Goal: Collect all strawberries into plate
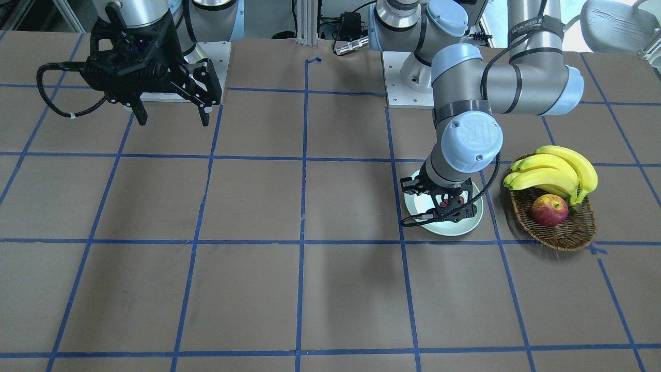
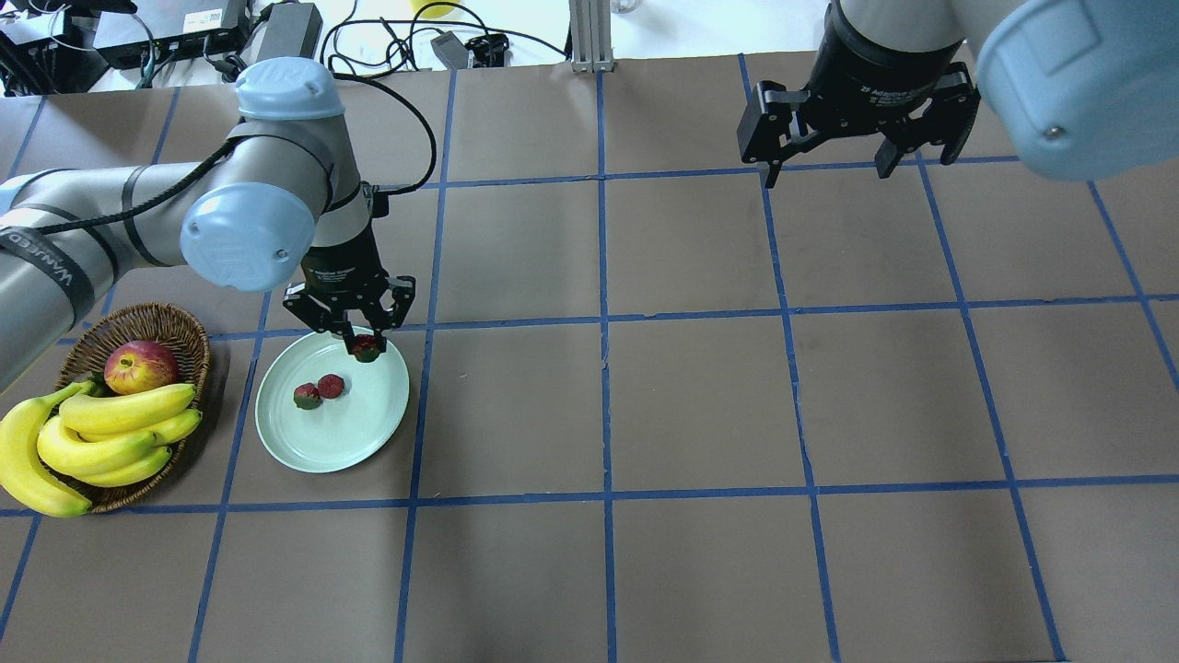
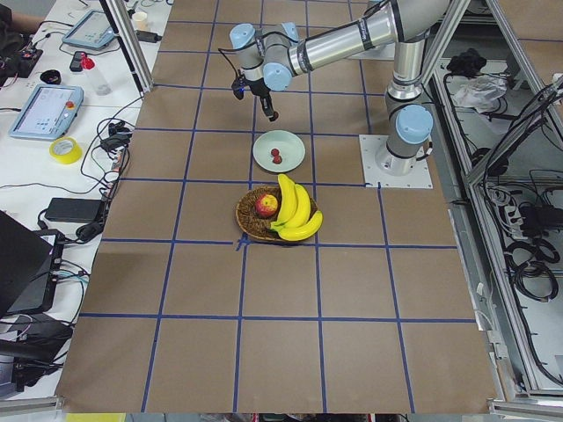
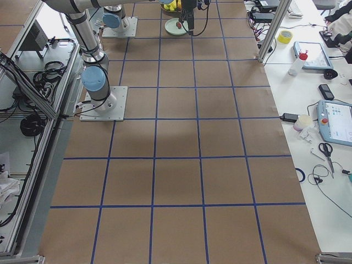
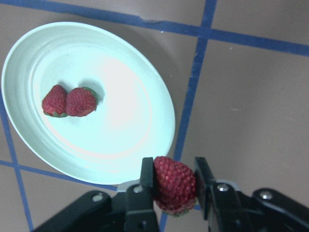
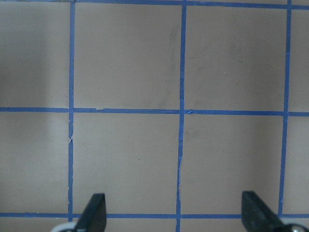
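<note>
The basket [image 2: 170, 318] of fruit sits leftmost, out of my way. Just beside it on the surface, the plate [image 2: 322, 447] already carries two strawberries [image 2: 331, 386], touching and lying on their sides. My left gripper [image 2: 365, 343] hangs over the plate's far rim with its fingers clamped on the third strawberry [image 5: 174, 181], placed, I judge, for a drop inside. Its long axis seems to run along the fingers, leafy end toward the palm. Far right, the right gripper [image 2: 829, 173] waits well clear, fingers spread wide.
</note>
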Tool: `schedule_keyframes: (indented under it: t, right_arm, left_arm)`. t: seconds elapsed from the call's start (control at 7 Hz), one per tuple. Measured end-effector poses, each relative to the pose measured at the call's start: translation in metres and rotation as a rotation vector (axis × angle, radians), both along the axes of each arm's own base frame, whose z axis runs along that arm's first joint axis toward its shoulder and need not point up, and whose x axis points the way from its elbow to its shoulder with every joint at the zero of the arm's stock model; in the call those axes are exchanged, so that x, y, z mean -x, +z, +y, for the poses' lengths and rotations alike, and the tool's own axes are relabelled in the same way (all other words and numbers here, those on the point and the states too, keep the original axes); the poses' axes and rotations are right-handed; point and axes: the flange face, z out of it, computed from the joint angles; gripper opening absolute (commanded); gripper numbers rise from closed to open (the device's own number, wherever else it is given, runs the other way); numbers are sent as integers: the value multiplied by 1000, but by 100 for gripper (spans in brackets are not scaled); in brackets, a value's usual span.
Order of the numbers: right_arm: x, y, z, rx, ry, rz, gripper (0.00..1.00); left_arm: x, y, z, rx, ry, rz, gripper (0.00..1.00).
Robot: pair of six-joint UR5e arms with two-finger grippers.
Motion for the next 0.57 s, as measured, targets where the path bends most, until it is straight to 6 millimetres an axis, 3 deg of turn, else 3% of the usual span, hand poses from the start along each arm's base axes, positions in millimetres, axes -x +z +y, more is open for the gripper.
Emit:
schedule_keyframes:
  t: [0.14, 0.29, 0.57]
  right_arm:
    - [0, 0, 0, 0, 0, 0, 100]
    - [0, 0, 0, -1, 0, 0, 100]
    - [1, 0, 0, 0, -1, 0, 100]
  left_arm:
    - [-20, -4, -1, -15, -28, 22, 97]
    - [-34, -8, -1, -27, -47, 38, 100]
    - [-43, -8, -1, -31, -61, 44, 100]
